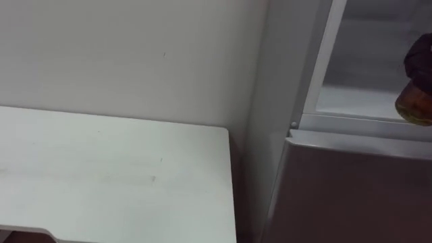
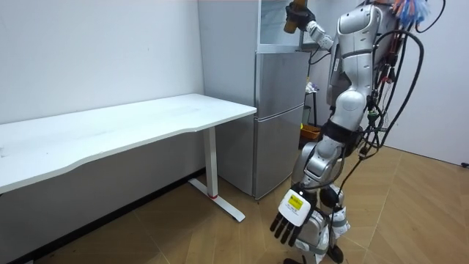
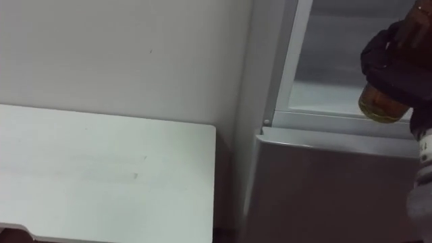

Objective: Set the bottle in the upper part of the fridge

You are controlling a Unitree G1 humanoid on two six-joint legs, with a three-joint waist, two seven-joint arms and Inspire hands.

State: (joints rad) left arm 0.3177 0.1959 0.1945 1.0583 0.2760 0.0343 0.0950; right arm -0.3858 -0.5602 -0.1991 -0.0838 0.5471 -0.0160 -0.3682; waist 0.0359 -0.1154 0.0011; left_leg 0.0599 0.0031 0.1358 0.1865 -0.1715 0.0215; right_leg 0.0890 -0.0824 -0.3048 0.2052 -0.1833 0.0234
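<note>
The bottle (image 3: pixel 376 104) holds amber liquid, and my right hand (image 3: pixel 398 57) is shut on it from the side. It hangs at the right edge of the eye views, in front of the open upper fridge compartment (image 3: pixel 331 94) and just above its pale shelf. In the room view my right arm is raised, with the bottle (image 2: pixel 292 22) held at the top of the grey fridge (image 2: pixel 278 117). My left hand (image 2: pixel 293 218) hangs low beside my leg with its fingers relaxed.
The lower fridge door (image 3: pixel 324 192) is closed and grey. A white desk (image 1: pixel 115 175) stands against the wall just left of the fridge, its corner close to the fridge side. I stand upright on a wooden floor (image 2: pixel 410 220).
</note>
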